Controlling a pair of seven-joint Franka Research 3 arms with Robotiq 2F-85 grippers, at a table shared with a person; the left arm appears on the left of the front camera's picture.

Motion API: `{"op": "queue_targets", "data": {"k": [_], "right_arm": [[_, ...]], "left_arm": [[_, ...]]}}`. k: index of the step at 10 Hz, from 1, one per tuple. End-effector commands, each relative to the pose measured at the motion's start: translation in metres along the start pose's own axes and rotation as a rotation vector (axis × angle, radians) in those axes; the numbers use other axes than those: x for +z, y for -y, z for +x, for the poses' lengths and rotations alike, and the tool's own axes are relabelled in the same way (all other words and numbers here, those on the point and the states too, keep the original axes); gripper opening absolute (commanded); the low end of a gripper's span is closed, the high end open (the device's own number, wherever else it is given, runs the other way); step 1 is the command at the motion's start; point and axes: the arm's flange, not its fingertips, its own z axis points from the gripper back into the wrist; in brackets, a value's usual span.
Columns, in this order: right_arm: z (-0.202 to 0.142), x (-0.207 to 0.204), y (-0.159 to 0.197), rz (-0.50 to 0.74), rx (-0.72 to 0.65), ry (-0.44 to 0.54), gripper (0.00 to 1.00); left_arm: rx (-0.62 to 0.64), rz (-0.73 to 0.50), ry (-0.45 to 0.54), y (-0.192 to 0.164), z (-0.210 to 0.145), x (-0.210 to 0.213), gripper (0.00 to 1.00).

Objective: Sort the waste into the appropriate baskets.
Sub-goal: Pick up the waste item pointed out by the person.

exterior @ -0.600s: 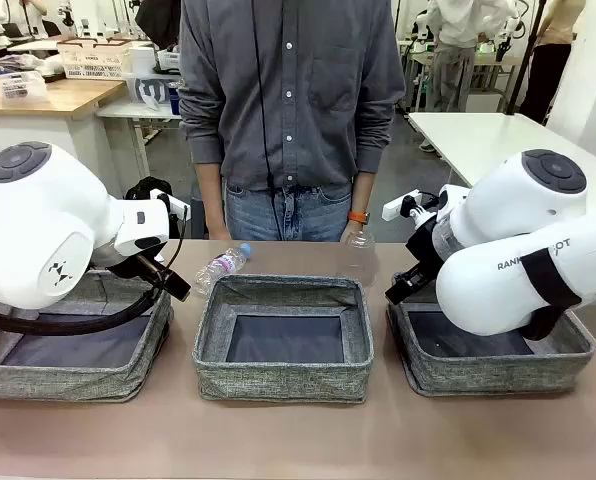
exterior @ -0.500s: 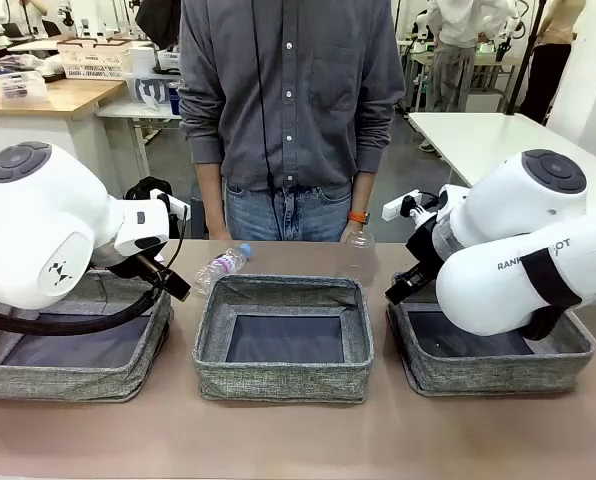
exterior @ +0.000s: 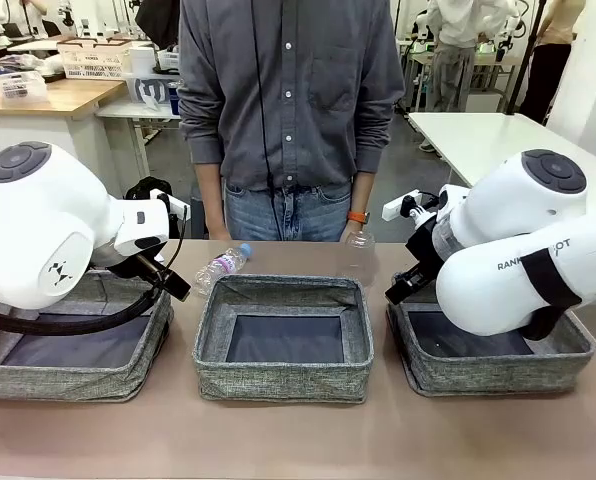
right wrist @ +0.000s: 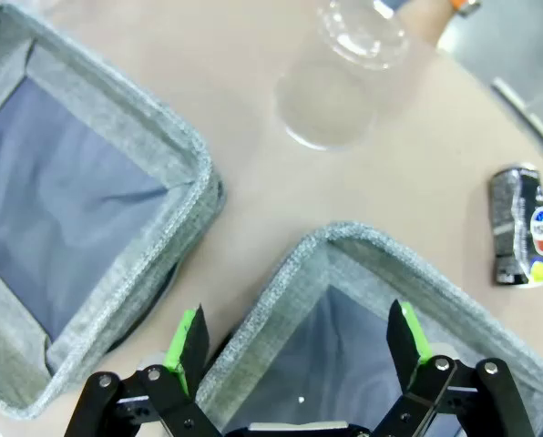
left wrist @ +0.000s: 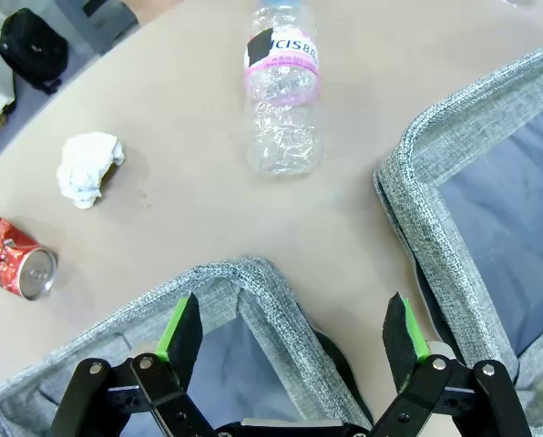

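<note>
A tan table (exterior: 298,440) ran across the scene, with a person (exterior: 288,100) in a grey shirt standing at its far side. The white left arm (exterior: 38,240) came in from one side and the white right arm (exterior: 518,260) from the other, each hanging over an outer basket. Three grey fabric baskets sat in a row near the robot: the left basket (exterior: 78,375), the middle basket (exterior: 283,375) and the right basket (exterior: 498,375), all showing dark bottoms. The left gripper (left wrist: 291,319) hovered over the left basket's far inner corner, its jaws spread wide and holding nothing. The right gripper (right wrist: 297,326) hovered over the right basket's far inner corner, its jaws also spread wide and holding nothing. The bottle (left wrist: 281,100) lay on its side on the table, beyond the gap between the left and middle baskets. The cup (right wrist: 340,86) stood on the table beyond the gap between the middle and right baskets, with the person's hand (exterior: 356,228) at its top. The dark can (right wrist: 517,226) lay on the table past the right basket. The red can (left wrist: 16,269) lay past the left basket, and the paper wad (left wrist: 87,168) lay near it, between that can and the bottle.
</note>
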Motion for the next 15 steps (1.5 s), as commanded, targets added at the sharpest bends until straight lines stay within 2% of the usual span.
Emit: {"op": "queue_targets", "data": {"k": [1, 4, 5, 6, 7, 8, 9, 10, 11, 12, 13, 14, 15], "right_arm": [[0.0, 0.0, 0.0, 0.0, -0.001, 0.0, 1.0], [0.0, 0.0, 0.0, 0.0, 0.0, 0.0, 1.0], [0.012, 0.036, 0.012, -0.053, -0.077, -0.091, 1.0], [0.019, 0.089, 0.02, -0.043, -0.089, -0.073, 1.0], [0.026, 0.143, 0.021, -0.065, -0.114, -0.019, 1.0], [0.028, 0.187, 0.011, -0.075, -0.093, -0.009, 1.0], [0.024, 0.224, -0.001, -0.031, -0.071, 0.026, 1.0], [0.018, 0.238, -0.005, -0.055, -0.116, 0.076, 1.0], [0.022, 0.191, 0.013, -0.069, -0.08, 0.011, 1.0], [0.022, 0.191, 0.013, -0.069, -0.08, 0.011, 1.0], [0.016, 0.248, 0.0, -0.075, -0.081, 0.055, 1.0], [0.015, 0.237, -0.002, -0.009, -0.161, 0.036, 1.0], [0.014, 0.246, 0.008, 0.136, -0.327, 0.013, 1.0]], "left_arm": [[-0.001, 0.0, 0.0, 0.0, 0.0, 0.0, 1.0], [0.0, 0.0, 0.0, 0.0, 0.0, 0.0, 1.0], [0.014, -0.025, 0.034, -0.002, 0.009, 0.048, 1.0], [0.035, -0.05, 0.076, -0.002, 0.011, 0.106, 1.0], [-0.048, -0.142, 0.077, 0.008, 0.008, 0.161, 1.0], [-0.095, -0.045, 0.097, 0.023, 0.003, 0.199, 1.0], [-0.126, 0.004, 0.124, 0.036, -0.005, 0.224, 1.0], [-0.143, 0.014, 0.145, 0.043, -0.013, 0.231, 1.0], [-0.084, -0.052, 0.116, 0.029, 0.021, 0.198, 1.0], [-0.084, -0.052, 0.116, 0.029, 0.021, 0.198, 1.0], [-0.084, -0.052, 0.116, 0.029, 0.021, 0.198, 1.0], [-0.113, -0.025, 0.125, 0.038, 0.011, 0.232, 1.0], [-0.035, -0.244, 0.024, 0.029, 0.013, 0.232, 1.0]]}}
